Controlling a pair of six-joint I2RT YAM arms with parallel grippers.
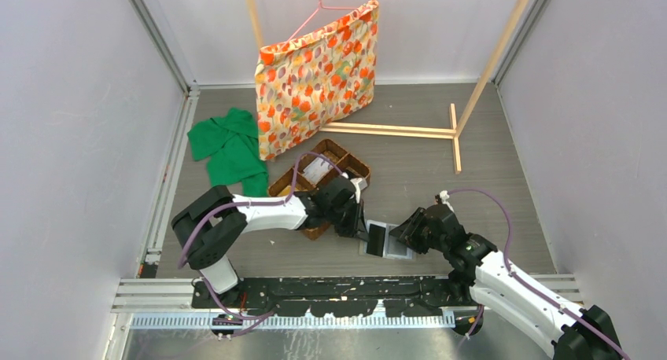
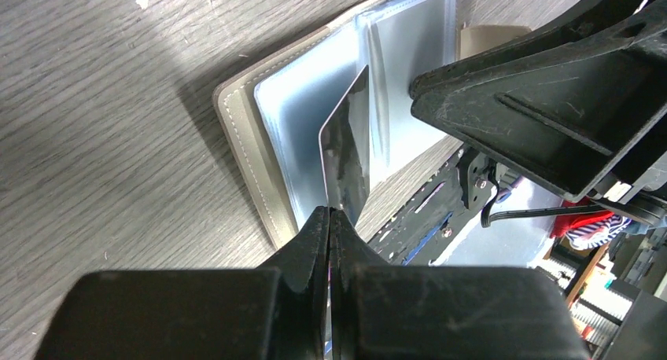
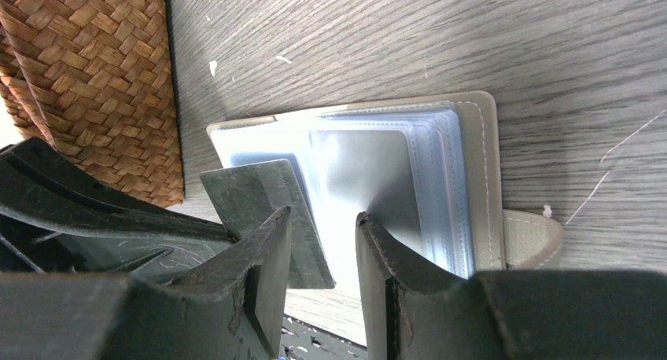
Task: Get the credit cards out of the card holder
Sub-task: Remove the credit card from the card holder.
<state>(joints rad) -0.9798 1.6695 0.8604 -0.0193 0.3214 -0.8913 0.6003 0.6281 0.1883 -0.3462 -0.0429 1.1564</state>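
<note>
Card holder (image 1: 395, 251) lies on the table (image 1: 472, 187); basket (image 1: 351, 157) behind it, leftward.

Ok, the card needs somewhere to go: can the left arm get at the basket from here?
Probably yes. The left pincer, shut on the card, sits right beside the basket with nothing visible between them; the right pincer is open over the holder, on the far side.

Basket (image 3: 86, 77) just beside card holder (image 3: 393, 171); credit card (image 3: 252, 195) tilted above it; green cloth and wooden stand on far table (image 1: 417, 171).
</note>
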